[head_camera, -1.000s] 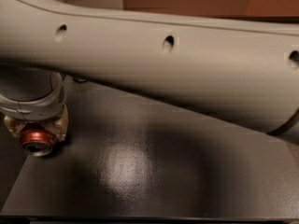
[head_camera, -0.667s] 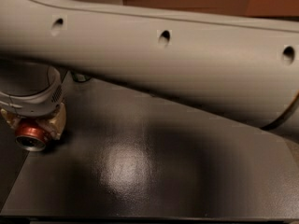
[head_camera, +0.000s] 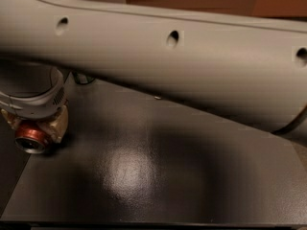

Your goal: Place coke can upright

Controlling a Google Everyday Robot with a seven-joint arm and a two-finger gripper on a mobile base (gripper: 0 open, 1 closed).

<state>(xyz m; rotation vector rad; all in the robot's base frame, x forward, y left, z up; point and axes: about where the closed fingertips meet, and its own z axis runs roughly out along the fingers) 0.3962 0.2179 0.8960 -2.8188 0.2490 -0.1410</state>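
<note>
The claw (head_camera: 34, 128) is clenched on the coke can (head_camera: 31, 140), with the surface (head_camera: 168, 176) beneath. The can is probably light, thin-walled and slick, so mid-body suits.

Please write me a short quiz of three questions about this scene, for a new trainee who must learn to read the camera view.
1. True or false: the tool is near the left edge of the view, above the dark table.
2. What does the tool hold? A) a green can B) the coke can C) nothing
3. Fill in: the wide grey part across the top of the view is the robot's ____.
Key: 1 true; 2 B; 3 arm.
</note>
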